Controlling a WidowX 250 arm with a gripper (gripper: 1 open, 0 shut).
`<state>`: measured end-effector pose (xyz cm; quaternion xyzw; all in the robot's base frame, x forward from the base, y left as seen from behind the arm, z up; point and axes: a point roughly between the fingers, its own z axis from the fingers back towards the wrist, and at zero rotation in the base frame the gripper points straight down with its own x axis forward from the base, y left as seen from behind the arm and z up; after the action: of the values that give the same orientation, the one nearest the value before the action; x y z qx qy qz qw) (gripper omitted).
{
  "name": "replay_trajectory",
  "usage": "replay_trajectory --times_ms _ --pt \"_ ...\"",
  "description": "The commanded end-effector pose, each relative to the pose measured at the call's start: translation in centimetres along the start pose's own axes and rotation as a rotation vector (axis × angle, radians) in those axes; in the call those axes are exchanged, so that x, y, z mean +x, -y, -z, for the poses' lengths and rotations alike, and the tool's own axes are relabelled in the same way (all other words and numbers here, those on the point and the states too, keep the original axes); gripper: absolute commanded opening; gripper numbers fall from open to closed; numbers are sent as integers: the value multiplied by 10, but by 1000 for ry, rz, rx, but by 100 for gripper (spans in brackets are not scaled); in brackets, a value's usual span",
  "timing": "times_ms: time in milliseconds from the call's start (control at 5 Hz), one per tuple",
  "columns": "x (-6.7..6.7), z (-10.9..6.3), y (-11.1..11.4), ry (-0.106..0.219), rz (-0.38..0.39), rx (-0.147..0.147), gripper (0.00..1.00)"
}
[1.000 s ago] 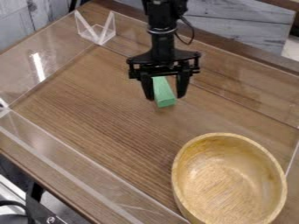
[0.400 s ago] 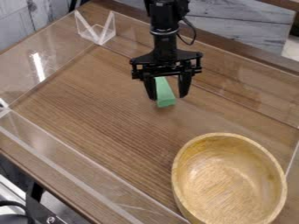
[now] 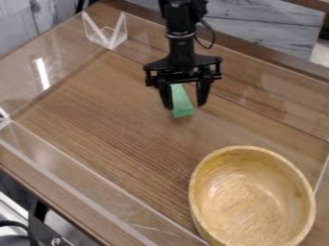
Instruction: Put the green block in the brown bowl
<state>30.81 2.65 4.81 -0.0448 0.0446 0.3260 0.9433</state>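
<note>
The gripper (image 3: 182,93) is pointing down, with the block (image 3: 183,101) between its open fingers. The bowl (image 3: 252,197) is sitting well apart on the table (image 3: 103,135).

Bright plain green block (image 3: 182,100) sits between the black fingers (image 3: 164,89). Counter (image 3: 103,125) under them is mid-brown wood with dark streaky grain. The bowl (image 3: 252,198) off to the side is pale tan with speckly grain.
</note>
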Motion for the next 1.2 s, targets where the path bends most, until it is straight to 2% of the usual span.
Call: replay_trajectory --times_ms 0,1000 --pt "12 -17 4 55 -10 -37 100" --pt "19 -15 3 45 -19 -38 100"
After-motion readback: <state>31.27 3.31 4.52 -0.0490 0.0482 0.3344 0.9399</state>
